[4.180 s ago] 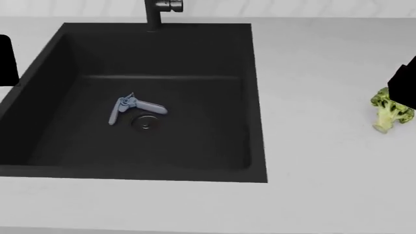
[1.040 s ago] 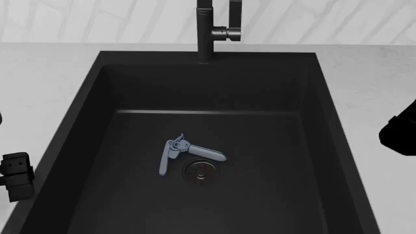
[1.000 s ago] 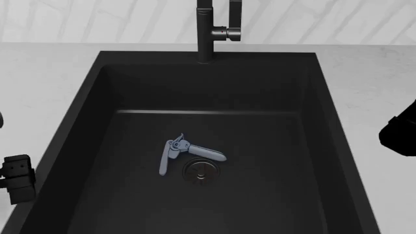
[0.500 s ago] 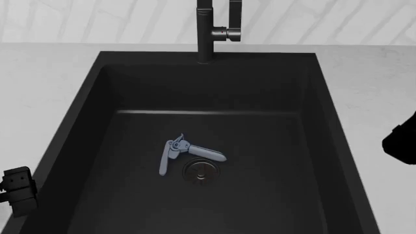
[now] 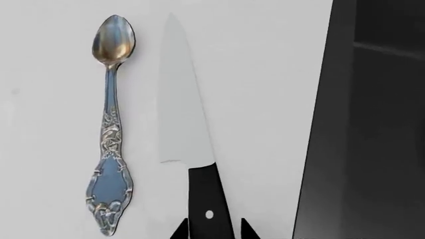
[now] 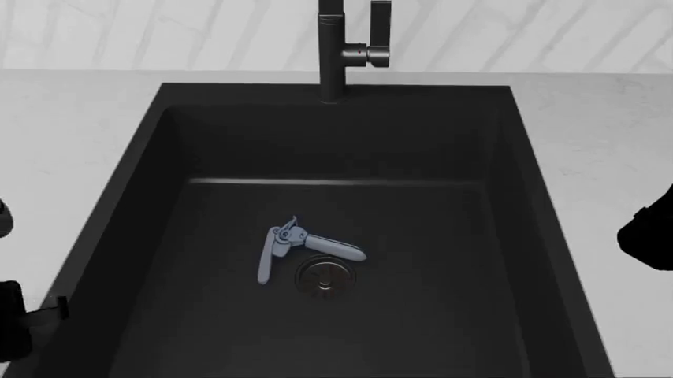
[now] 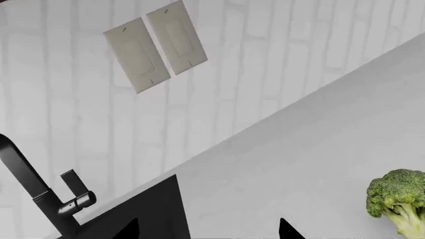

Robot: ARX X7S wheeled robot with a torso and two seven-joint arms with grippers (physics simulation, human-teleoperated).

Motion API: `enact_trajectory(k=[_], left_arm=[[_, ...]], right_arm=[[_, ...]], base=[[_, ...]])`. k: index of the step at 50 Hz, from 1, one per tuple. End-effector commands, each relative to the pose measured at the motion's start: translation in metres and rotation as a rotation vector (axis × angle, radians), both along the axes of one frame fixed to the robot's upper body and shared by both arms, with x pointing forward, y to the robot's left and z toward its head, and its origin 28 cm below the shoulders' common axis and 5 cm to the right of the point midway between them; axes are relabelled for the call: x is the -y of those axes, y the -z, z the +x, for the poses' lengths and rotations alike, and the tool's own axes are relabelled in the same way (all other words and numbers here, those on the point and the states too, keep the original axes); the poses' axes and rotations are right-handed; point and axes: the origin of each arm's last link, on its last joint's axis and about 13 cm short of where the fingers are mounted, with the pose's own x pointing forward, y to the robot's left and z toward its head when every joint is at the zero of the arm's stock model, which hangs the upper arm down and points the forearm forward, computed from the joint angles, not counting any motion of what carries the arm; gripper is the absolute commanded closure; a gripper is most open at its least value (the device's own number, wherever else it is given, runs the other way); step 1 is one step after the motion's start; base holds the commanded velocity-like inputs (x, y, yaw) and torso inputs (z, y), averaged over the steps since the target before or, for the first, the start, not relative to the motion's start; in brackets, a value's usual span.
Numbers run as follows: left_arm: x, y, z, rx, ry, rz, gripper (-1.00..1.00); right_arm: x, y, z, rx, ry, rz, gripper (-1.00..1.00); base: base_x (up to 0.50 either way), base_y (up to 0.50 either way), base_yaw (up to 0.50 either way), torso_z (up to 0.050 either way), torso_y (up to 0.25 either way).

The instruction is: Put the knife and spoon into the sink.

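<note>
The knife (image 5: 180,99) lies flat on the pale counter, its white blade pointing away from my left gripper (image 5: 212,231) and its black riveted handle (image 5: 209,199) running between the two open fingertips. Parallel to it, on the side away from the basin, lies the spoon (image 5: 109,129), with a gold-tinted bowl and an ornate bluish handle. The black sink (image 5: 371,124) edges the counter just past the knife. Neither utensil shows in the head view, where the sink (image 6: 137,157) fills the middle. My right gripper (image 7: 209,231) is open over the counter and holds nothing.
A blue-grey hinged tool (image 6: 299,246) lies on the sink floor beside the round drain (image 6: 324,276). The dark faucet (image 6: 334,47) rises at the back rim. A broccoli floret (image 7: 398,196) stands on the counter right of the sink. Wall outlets (image 7: 156,45) sit on the tiled wall.
My left arm has slid down toward the bottom left corner of the head view. The right arm's dark shape has shifted slightly lower at the right edge. The tool in the sink has not moved.
</note>
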Motion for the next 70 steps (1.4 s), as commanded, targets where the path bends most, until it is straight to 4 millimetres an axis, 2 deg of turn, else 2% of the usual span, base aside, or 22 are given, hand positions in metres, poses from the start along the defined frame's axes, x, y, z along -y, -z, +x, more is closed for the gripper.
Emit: enact_trajectory(k=[1,4,7,11,14,21,25,32,41,49,52,53,54,57,59,60,64,65,70], left_arm=[[0.003,0.028,0.001,-0.144,0.031,0.068,1.00],[0.002,0.024,0.001,-0.109,0.019,0.091,1.00],[0.002,0.011,0.002,-0.041,0.008,0.143,1.00],[0.005,-0.023,0.004,0.113,0.024,0.219,1.00],[0.008,-0.042,0.004,0.191,0.047,0.257,1.00],[0.031,-0.075,0.007,0.286,0.244,0.228,1.00],[0.043,-0.081,0.012,0.280,0.350,0.190,1.00],[0.064,-0.066,0.026,0.221,0.611,0.195,1.00],[0.097,-0.038,0.052,0.058,0.949,0.157,1.00],[0.119,0.005,0.081,-0.084,1.136,0.160,1.00],[0.129,0.014,0.092,-0.123,1.241,0.136,1.00],[0.134,0.016,0.094,-0.140,1.269,0.073,1.00],[0.137,0.018,0.097,-0.128,1.282,0.104,1.00],[0.153,0.026,0.111,-0.109,1.269,-0.027,1.00],[0.154,0.030,0.114,-0.109,1.274,-0.092,1.00],[0.155,0.034,0.113,-0.118,1.261,-0.148,1.00],[0.157,0.051,0.109,-0.129,1.258,-0.170,1.00],[0.157,0.053,0.107,-0.152,1.256,-0.232,1.00],[0.160,0.067,0.099,-0.188,1.243,-0.264,1.00]], right_arm=[[0.003,0.000,-0.001,0.011,0.022,0.013,-1.00],[0.003,0.001,-0.001,0.010,0.022,0.013,-1.00],[0.003,0.001,0.000,0.010,0.022,0.013,-1.00],[0.002,0.001,0.000,0.009,0.021,0.015,-1.00],[0.002,0.000,0.000,0.011,0.020,0.015,-1.00],[0.002,-0.001,0.001,0.012,0.016,0.013,-1.00],[0.002,-0.001,0.001,0.015,0.015,0.013,-1.00],[0.002,-0.002,0.001,0.019,0.012,0.013,-1.00],[0.003,0.000,0.002,0.016,0.010,0.015,-1.00],[0.003,0.002,0.001,0.015,0.006,0.015,-1.00],[0.003,0.003,0.000,0.013,0.007,0.015,-1.00],[0.003,0.003,0.000,0.013,0.007,0.017,-1.00],[0.003,0.003,0.000,0.015,0.008,0.016,-1.00],[0.003,0.006,0.001,0.015,0.008,0.023,-1.00],[0.003,0.007,0.002,0.012,0.004,0.024,-1.00],[0.003,0.006,0.002,0.011,0.004,0.023,-1.00],[0.002,0.004,0.002,0.011,0.004,0.018,-1.00],[0.003,0.004,0.002,0.011,0.005,0.018,-1.00],[0.002,0.002,0.000,0.011,0.006,0.015,-1.00]], base=[[0.01,0.00,0.00,0.000,0.000],[0.00,0.00,0.00,-0.004,0.000],[0.00,0.00,0.00,0.000,0.000],[0.00,0.00,0.00,0.000,0.000],[0.00,0.00,0.00,0.000,0.000],[0.00,0.00,0.00,0.000,0.000],[0.00,0.00,0.00,0.000,0.000],[0.00,0.00,0.00,0.000,0.000],[0.00,0.00,0.00,0.000,0.000],[0.00,0.00,0.00,0.000,0.000],[0.00,0.00,0.00,0.000,0.000],[0.00,0.00,0.00,0.000,0.000],[0.00,0.00,0.00,0.000,0.000],[0.00,0.00,0.00,0.000,0.000],[0.00,0.00,0.00,0.000,0.000],[0.00,0.00,0.00,0.000,0.000],[0.00,0.00,0.00,0.000,0.000],[0.00,0.00,0.00,0.000,0.000],[0.00,0.00,0.00,0.000,0.000]])
